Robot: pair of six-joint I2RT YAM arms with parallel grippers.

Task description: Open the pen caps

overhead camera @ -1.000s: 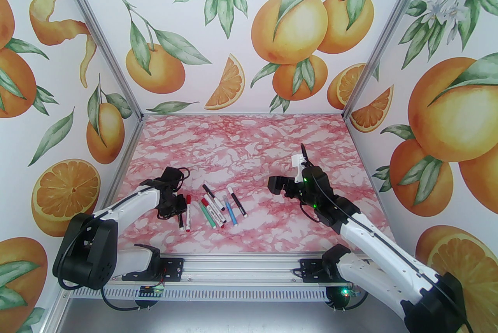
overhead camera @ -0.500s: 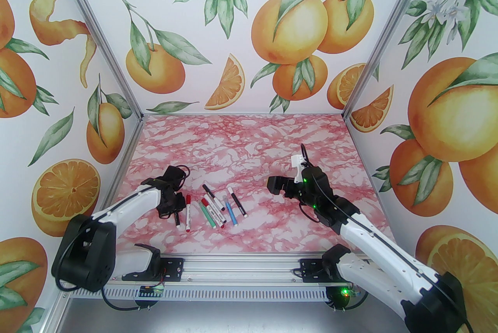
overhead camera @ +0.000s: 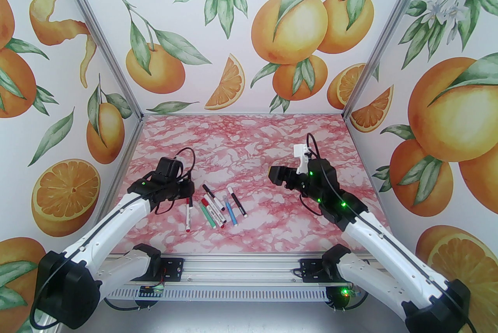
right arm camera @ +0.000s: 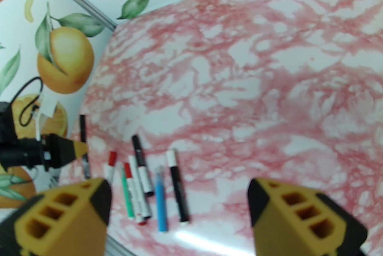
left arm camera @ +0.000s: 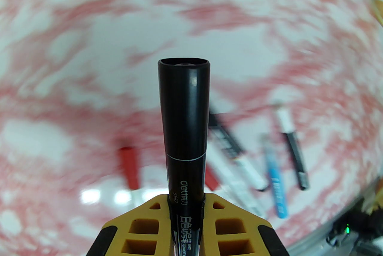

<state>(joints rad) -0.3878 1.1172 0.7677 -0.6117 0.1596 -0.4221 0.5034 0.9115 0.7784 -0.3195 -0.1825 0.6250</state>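
Pen (left arm camera: 184, 177), slim black plastic, pinched at its barrel by the left gripper (left arm camera: 185, 213) above the pink marbled table (overhead camera: 253, 137); right gripper (right arm camera: 179, 192) hangs spread. Its stubby black cap (left arm camera: 183, 105) (light, rigid, probably slick) wants gripping mid-length.

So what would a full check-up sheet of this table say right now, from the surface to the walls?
Surface: pink marble-pattern table, no spills seen.
Job's things: seven pens, apparently capped, lying side by side near the left arm; an eighth, the black pen, is held off the table with its cap on.
Clutter: nothing seen.
Grippers: left fingers shut on the black pen; right fingers open, holding nothing, above the table.
Cables: black cable loops at both wrists, off the table.
Surroundings: walls printed with oranges and leaves.
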